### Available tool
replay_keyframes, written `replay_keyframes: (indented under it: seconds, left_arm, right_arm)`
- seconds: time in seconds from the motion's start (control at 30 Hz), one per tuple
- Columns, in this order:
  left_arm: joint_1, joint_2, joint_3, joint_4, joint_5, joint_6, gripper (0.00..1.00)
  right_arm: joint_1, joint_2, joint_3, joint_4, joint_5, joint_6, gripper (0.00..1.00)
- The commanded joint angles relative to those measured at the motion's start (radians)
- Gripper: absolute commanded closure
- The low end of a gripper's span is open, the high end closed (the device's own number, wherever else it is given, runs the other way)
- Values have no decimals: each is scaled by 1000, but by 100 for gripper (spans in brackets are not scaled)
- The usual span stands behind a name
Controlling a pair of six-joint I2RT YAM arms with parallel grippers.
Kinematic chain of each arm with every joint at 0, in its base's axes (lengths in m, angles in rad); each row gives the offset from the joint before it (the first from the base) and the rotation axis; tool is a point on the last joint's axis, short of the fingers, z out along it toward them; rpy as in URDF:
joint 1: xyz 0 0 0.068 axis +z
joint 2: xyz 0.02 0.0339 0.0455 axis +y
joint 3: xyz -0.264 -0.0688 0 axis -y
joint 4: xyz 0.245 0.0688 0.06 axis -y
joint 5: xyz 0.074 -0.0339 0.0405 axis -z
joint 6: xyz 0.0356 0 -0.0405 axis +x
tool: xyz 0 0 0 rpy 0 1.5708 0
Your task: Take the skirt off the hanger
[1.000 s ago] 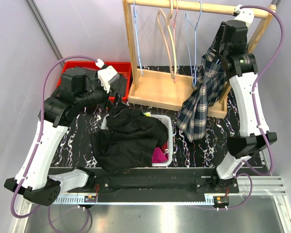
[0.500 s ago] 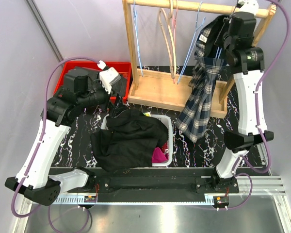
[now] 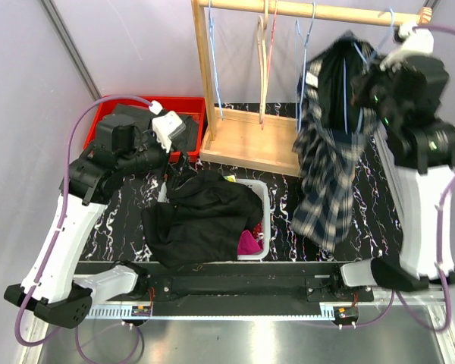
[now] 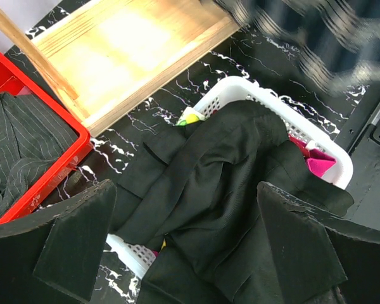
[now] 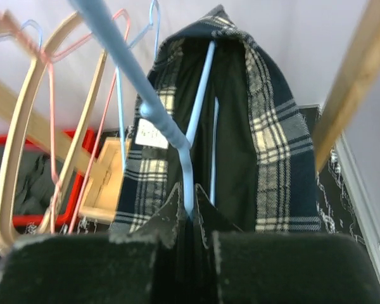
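Observation:
The navy and white plaid skirt (image 3: pixel 326 174) hangs on a light-blue hanger (image 3: pixel 358 54) in front of the wooden rack's right end. My right gripper (image 3: pixel 364 89) is up beside it, shut on the hanger. The right wrist view shows the gripper (image 5: pixel 189 212) pinching the blue hanger (image 5: pixel 166 121) just below its neck. There the skirt (image 5: pixel 275 145) is draped over the hanger's arms, its dark lining showing. My left gripper (image 3: pixel 178 152) hovers open, with nothing in it, above a black garment (image 4: pixel 215 183) in the basket. In the left wrist view the gripper (image 4: pixel 185 188) has its fingers wide apart.
The wooden rack (image 3: pixel 250 140) stands at the back with several empty hangers (image 3: pixel 265 45) on its rail. A white basket (image 3: pixel 264 199) heaped with clothes sits at centre front. A red bin (image 3: pixel 114 114) holding dark striped cloth is at the back left.
My right gripper has shut on the hanger. The arm has swung right and toward the front, carrying hanger and skirt out from the rack. The left arm has barely moved.

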Motion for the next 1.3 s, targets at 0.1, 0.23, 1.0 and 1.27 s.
replay_keyframes:
  seconds: [0.1, 0.23, 1.0, 1.27]
  left_arm:
    - [0, 9, 78, 22, 47, 9, 4]
    - [0, 20, 106, 20, 59, 6, 4]
    - [9, 51, 307, -64, 519, -20, 1]
    - [10, 95, 353, -60, 530, -8, 80]
  right_arm:
    - [3, -284, -175, -122, -140, 92, 100]
    - [37, -402, -244, -218, -295, 81, 100]
    - [143, -433, -365, 259, -1191, 178, 100]
    - [143, -362, -364, 446, -1215, 259, 100]
